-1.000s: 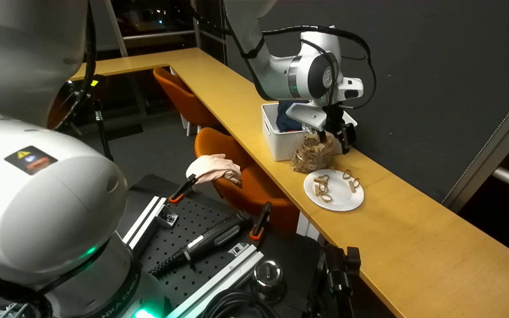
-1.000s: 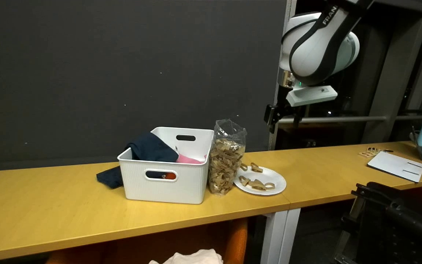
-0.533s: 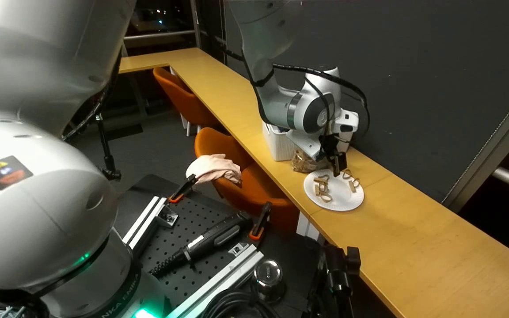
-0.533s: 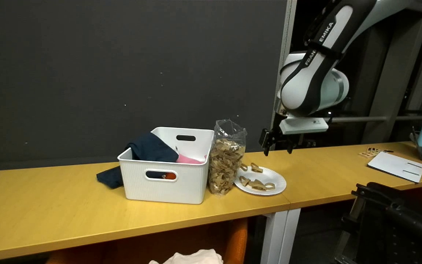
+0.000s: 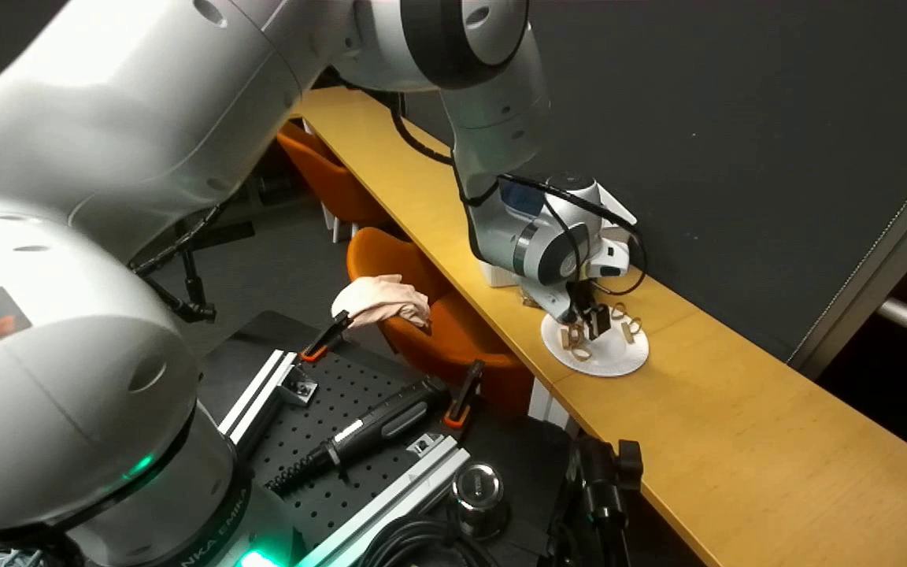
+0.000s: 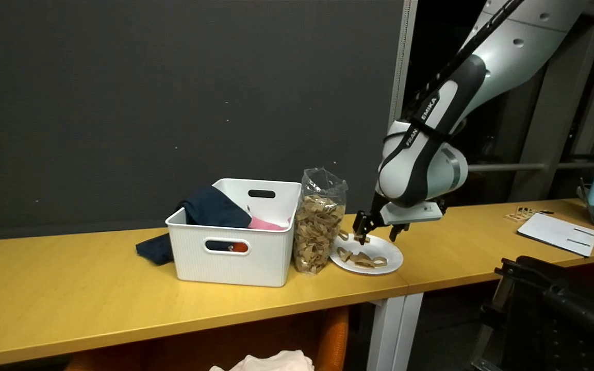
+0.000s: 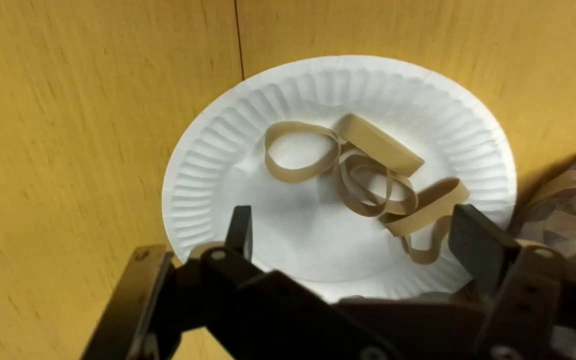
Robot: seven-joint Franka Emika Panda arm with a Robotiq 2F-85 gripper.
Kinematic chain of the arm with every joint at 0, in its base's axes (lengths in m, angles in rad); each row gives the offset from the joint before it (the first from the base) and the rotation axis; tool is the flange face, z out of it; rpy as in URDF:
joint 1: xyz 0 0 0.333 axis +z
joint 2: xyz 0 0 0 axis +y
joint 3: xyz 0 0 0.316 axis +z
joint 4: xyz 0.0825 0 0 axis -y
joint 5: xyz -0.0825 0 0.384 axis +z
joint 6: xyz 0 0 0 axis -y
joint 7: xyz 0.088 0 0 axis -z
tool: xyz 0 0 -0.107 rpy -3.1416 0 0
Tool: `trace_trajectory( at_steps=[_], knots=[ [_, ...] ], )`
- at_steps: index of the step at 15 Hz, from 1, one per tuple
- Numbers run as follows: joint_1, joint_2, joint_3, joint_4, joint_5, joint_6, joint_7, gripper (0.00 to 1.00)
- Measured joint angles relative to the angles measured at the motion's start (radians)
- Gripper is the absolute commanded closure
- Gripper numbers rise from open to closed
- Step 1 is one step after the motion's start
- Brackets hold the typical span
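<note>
"Bands (image 7: 383, 150): where?"

"Loose on the plate (image 7: 195, 190), below the claw (image 6: 378, 237)."

"Any change?"

"Hangs lower than a second ago, spread wide, gripping nothing; probably puts bands within reach."

"Textures?"

"Smooth, tan, curled into rings; white paper plate fluted round the edge; crinkled clear bag (image 6: 320, 234) just beside."

Arm (image 6: 444, 116) bent, slanting down; hand (image 7: 355, 235) spread wide, fingers (image 7: 239, 232) downward, wrist (image 5: 568, 250) tilt unclear.
</note>
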Motion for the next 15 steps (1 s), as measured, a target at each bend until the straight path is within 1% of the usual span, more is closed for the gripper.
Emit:
trace_trajectory(
  at_steps=[5,9,11,15],
  knots=[
    [-0.028,0.127,0.0,0.139,0.015,0.0,0.0,0.0],
    [-0.025,0.198,0.001,0.238,0.043,-0.002,0.005,0.0],
    [-0.025,0.208,0.017,0.262,0.069,-0.028,0.009,0.0],
    [-0.024,0.21,0.03,0.295,0.12,-0.124,0.04,0.0]
  ],
)
